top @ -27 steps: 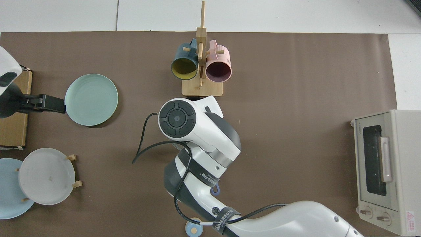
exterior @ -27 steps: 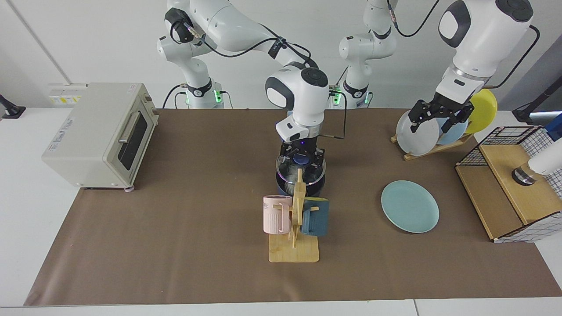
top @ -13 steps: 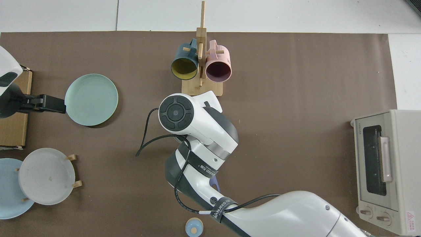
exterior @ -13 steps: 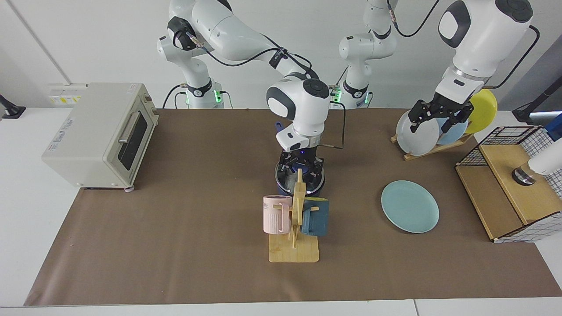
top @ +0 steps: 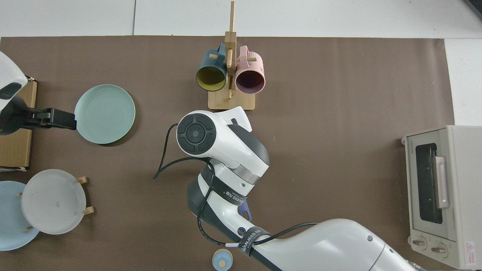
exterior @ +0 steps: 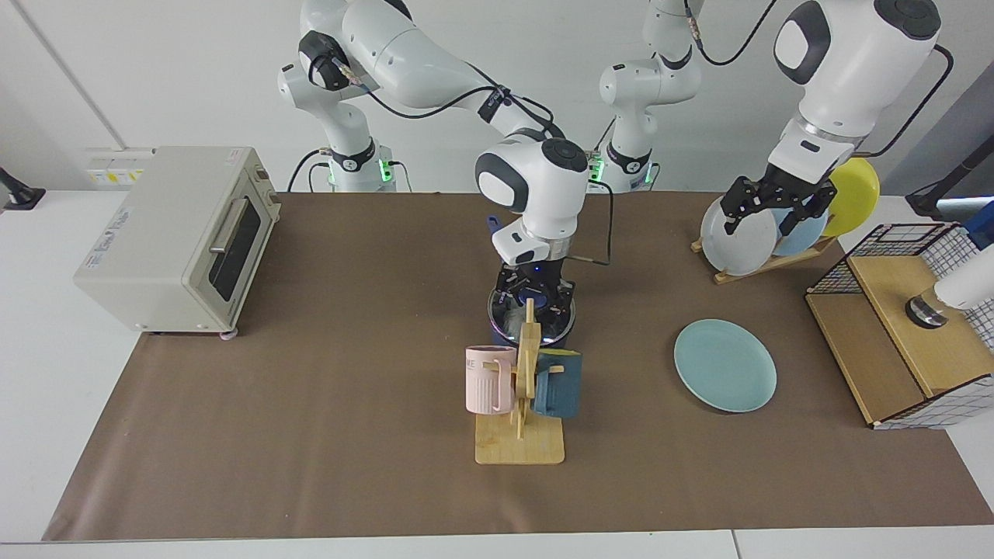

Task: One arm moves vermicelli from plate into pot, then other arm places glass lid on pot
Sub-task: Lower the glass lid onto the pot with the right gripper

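Observation:
The dark-blue pot stands mid-table, half hidden behind a mug rack; its handle points toward the robots. The glass lid lies on the pot's rim, and a whitish clump of vermicelli shows through the glass. My right gripper points straight down over the lid, shut on its blue knob. In the top view this arm hides the pot and the lid. The light-teal plate lies bare. My left gripper waits open, high above the table near the teal plate.
A wooden mug rack holds a pink mug and a dark-teal mug just in front of the pot. A toaster oven stands at one end, a dish rack with upright plates and a wire basket at the other.
The right arm lowered the lid from just above the pot onto its rim, and its wrist has shifted slightly since. The left arm stayed put.

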